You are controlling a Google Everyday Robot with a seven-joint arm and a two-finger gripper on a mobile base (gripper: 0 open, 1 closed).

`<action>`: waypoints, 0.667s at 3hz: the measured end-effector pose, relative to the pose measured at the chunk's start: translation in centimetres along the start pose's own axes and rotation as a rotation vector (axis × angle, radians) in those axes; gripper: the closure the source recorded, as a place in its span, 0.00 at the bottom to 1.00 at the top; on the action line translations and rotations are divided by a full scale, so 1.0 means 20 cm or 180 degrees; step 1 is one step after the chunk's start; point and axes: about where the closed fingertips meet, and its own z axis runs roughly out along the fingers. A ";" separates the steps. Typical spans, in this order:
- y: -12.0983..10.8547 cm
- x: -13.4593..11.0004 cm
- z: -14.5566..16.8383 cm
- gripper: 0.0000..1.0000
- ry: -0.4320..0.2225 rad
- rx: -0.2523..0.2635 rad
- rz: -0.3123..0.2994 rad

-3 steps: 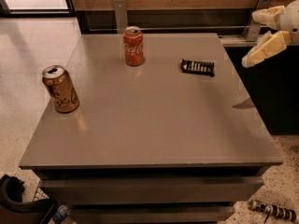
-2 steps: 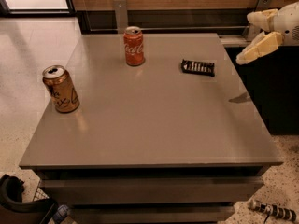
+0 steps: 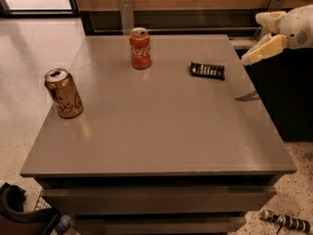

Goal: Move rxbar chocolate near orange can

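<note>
The rxbar chocolate is a flat black bar with white lettering, lying on the grey table toward its far right. The orange can, golden-brown with dark script, stands upright near the table's left edge. My gripper hangs in the air past the table's right edge, to the right of the bar and above it, touching nothing. Its cream fingers are spread apart and hold nothing.
A red Coca-Cola can stands upright at the far middle of the table, left of the bar. A dark cabinet stands right of the table. A wood-panelled wall runs behind. Part of the robot base shows at bottom left.
My gripper has moved a little to the left, closer to the table's right edge and the bar. The bar and both cans have not moved.
</note>
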 end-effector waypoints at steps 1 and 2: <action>-0.01 0.03 0.04 0.00 0.0001 -0.0031 0.0047; -0.01 0.04 0.06 0.00 0.0002 -0.0042 0.0064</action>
